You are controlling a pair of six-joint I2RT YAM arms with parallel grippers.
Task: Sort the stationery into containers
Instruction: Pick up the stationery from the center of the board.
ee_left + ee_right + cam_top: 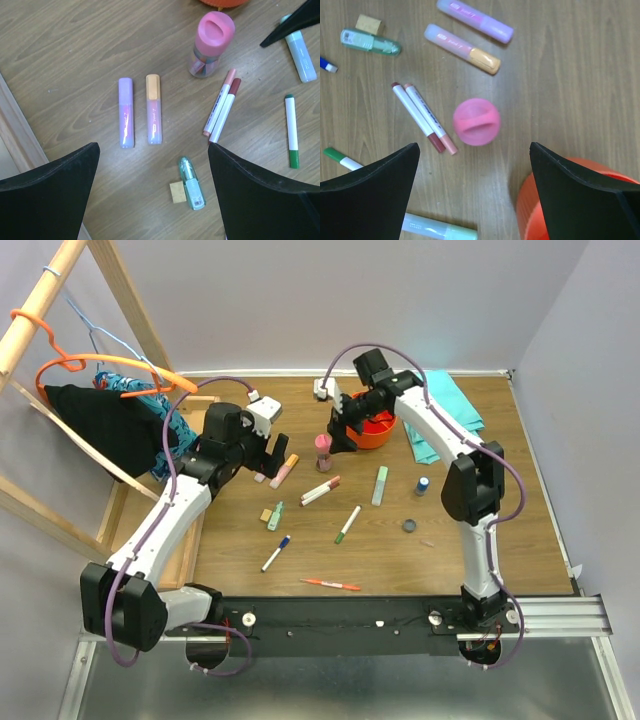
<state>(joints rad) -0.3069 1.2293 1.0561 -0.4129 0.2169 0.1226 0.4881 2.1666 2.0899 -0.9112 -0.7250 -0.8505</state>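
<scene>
Beneath left end effector [152,150], orange highlighter [154,107]

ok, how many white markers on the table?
4: pink-capped marker and dark-red-capped marker side by side near the glue bottle, green-capped marker mid-table, blue-capped marker front-left; tub interior unseen.

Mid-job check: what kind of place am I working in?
Probably a robot test booth: plain walls box in the wooden table, the arms are bolted to a metal rail, and a wooden rack with an orange hanger stands at the left.
</scene>
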